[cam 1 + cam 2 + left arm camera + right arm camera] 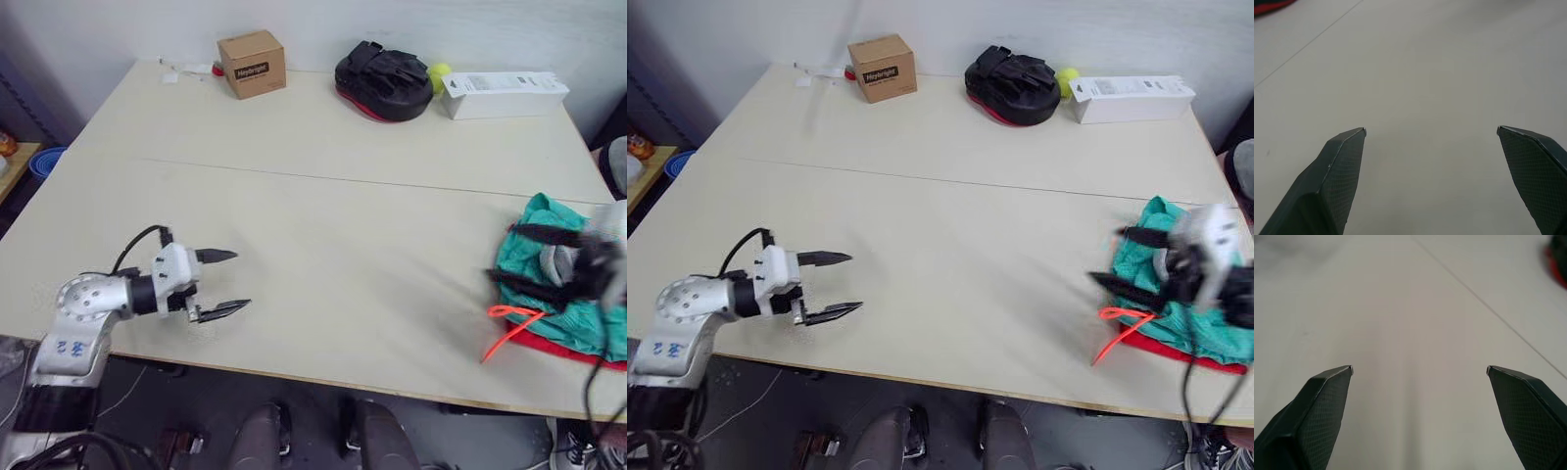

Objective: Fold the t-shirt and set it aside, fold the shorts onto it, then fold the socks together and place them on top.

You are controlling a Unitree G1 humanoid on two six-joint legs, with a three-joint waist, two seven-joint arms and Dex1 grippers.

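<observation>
Looks like the shorts (563, 284) are already stacked on the t-shirt (568, 351) at the table's (372, 225) right edge, both grippers (227, 281) (1117, 259) spread open and empty, and the socks are already on top of the shorts.

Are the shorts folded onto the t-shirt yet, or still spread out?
Bunched on it, neatness unclear. The shorts lie heaped over the t-shirt at the table's right edge, orange drawstring trailing out.
</observation>
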